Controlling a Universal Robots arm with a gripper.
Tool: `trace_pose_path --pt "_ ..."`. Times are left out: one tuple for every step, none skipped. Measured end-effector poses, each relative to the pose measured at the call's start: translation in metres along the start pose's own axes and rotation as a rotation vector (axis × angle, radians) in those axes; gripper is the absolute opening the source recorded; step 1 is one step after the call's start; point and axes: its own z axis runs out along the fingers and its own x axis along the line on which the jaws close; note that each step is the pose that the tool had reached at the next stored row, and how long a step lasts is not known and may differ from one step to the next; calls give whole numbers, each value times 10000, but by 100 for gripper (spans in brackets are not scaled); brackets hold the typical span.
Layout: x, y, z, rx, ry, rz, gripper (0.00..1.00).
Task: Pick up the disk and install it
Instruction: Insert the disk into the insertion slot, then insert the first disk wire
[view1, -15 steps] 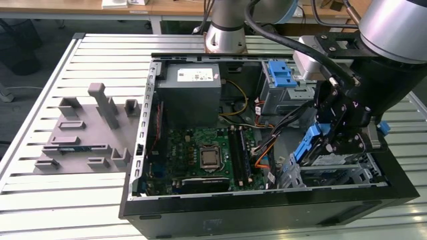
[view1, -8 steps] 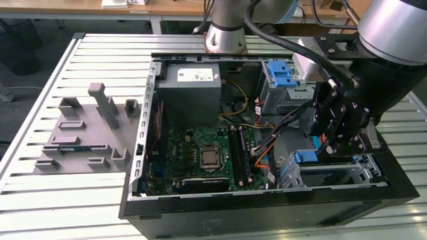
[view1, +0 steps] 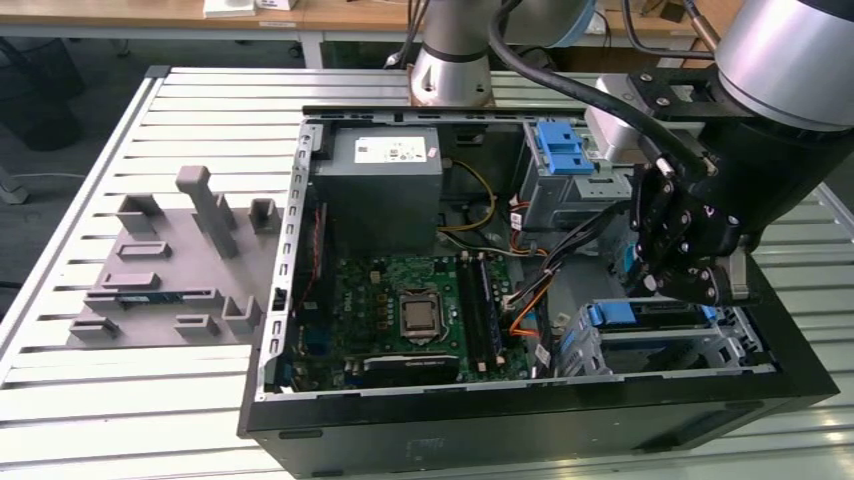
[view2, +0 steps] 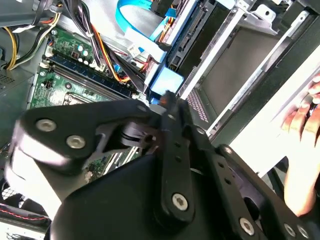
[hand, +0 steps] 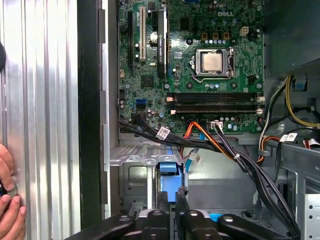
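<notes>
While the black two-finger gripper (view1: 721, 290) hangs at 3 o'clock from the green motherboard (view1: 400, 300) inside the open black computer case (view1: 287, 300), fingers together (tips nearly touching), the blue-framed rectangular disk (view1: 654, 315) sits in the drive cage just beneath.

Your table (view1: 80, 400) is ribbed, pale metal with a soft satin sheen, and the case (view1: 534, 440) sitting on it is matt black on the outside, bare grey sheet metal inside. The motherboard (hand: 200, 60) is glossy green, with a shiny metal CPU lid (hand: 212, 61). You've got smooth blue plastic on the drive carrier (view1: 654, 313) and latch (view1: 561, 150). The hand (view1: 701, 265) looks like matt black metal with bright screws. The fixture block (view1: 167, 270) is dull grey plastic.
</notes>
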Motion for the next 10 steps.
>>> trace_pose_path --pt "0 0 0 0 0 0 19" --pt "0 0 0 0 0 0 13" --pt "0 0 0 0 0 0 13" --pt "0 0 1 0 0 0 11" --pt "0 0 1 0 0 0 11" --pt "0 0 1 0 0 0 11" --pt "0 0 1 0 0 0 11" --pt "0 0 2 0 0 0 11" --pt "0 0 3 0 0 0 11" --pt "0 0 3 -1 0 0 11"
